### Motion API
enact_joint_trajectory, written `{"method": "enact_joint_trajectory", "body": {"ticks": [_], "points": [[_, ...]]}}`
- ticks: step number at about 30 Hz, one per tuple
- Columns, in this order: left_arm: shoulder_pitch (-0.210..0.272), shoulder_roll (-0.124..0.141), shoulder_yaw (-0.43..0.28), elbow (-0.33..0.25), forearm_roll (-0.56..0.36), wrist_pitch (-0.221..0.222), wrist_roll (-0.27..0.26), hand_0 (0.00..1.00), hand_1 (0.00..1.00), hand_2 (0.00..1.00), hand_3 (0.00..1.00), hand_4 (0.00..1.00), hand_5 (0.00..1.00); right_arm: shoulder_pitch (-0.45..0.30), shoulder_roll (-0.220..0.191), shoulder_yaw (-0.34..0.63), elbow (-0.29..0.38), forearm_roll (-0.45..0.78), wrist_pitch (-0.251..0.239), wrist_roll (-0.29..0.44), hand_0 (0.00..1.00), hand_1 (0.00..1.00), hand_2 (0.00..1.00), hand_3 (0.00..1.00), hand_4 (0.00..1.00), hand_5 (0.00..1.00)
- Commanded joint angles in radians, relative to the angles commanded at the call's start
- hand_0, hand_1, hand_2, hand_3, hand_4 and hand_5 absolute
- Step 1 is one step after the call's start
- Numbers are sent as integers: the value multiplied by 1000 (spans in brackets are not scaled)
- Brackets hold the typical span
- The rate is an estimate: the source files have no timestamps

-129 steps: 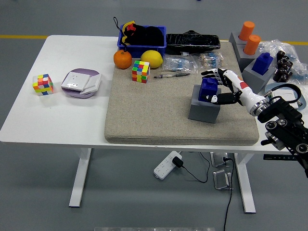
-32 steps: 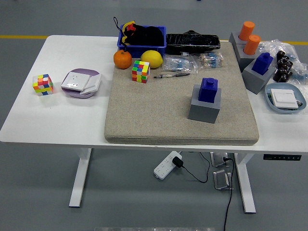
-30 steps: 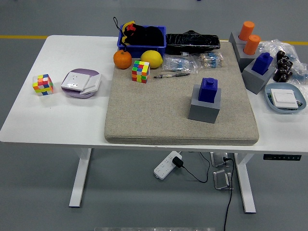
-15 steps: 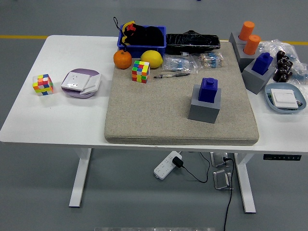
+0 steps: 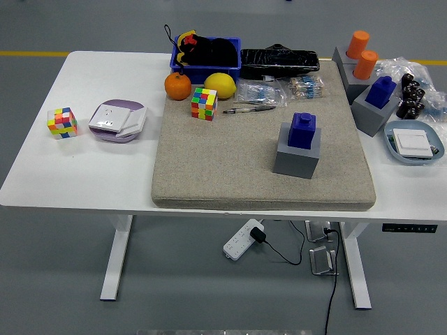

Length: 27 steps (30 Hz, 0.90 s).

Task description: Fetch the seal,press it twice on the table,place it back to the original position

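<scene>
The blue seal sits in its grey holder on the mat (upright); neither hand is in view, so the task looks finished.

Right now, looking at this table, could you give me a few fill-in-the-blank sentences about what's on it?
1. The blue seal on the mat sits on a ____ block.
2. Beside the orange lies a yellow ____.
3. The two seals at the far right corner are coloured ____.
4. The number of robot hands in view is ____.

Missing words: grey; lemon; orange; zero
</scene>
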Motion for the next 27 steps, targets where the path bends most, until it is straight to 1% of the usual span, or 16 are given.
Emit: {"method": "enact_joint_trajectory", "body": {"ticks": [5,6,9,15,17,18,23,24,27], "points": [[-1,-5,-33,3,13,13,0,675,639,603,645,688,197,1,-5,0,7,3,3,-1,802,759,764,713,998,324],[-2,-6,-43,4,18,16,-1,674,639,603,646,686,197,0,-6,1,9,3,3,-1,790,752,757,709,998,303],[-3,-7,-58,6,21,25,-4,674,639,603,646,686,197,-1,-6,2,11,4,2,-1,790,752,757,709,998,303],[-6,-9,-83,9,1,66,-31,674,644,606,644,682,203,-5,-5,6,12,5,3,-2,788,752,753,703,991,293],[-5,-11,-89,10,-8,85,-43,674,644,606,644,682,203,-7,-5,7,13,6,3,-2,788,752,753,703,991,293],[-5,-11,-90,11,-11,93,-47,681,687,633,650,682,208,-8,-6,8,13,6,3,-2,785,751,751,702,987,294],[-9,-16,-82,18,-29,128,-61,681,687,633,650,682,208,-9,-5,10,14,6,2,-2,785,751,751,702,987,294],[-8,-18,-81,20,-27,147,-74,739,784,774,729,677,203,-9,-4,10,14,6,2,-3,782,748,750,701,978,284],[-7,-23,-83,24,-29,183,-100,739,784,774,729,677,203,-10,-3,8,13,5,0,-4,782,748,750,701,978,284]]}}
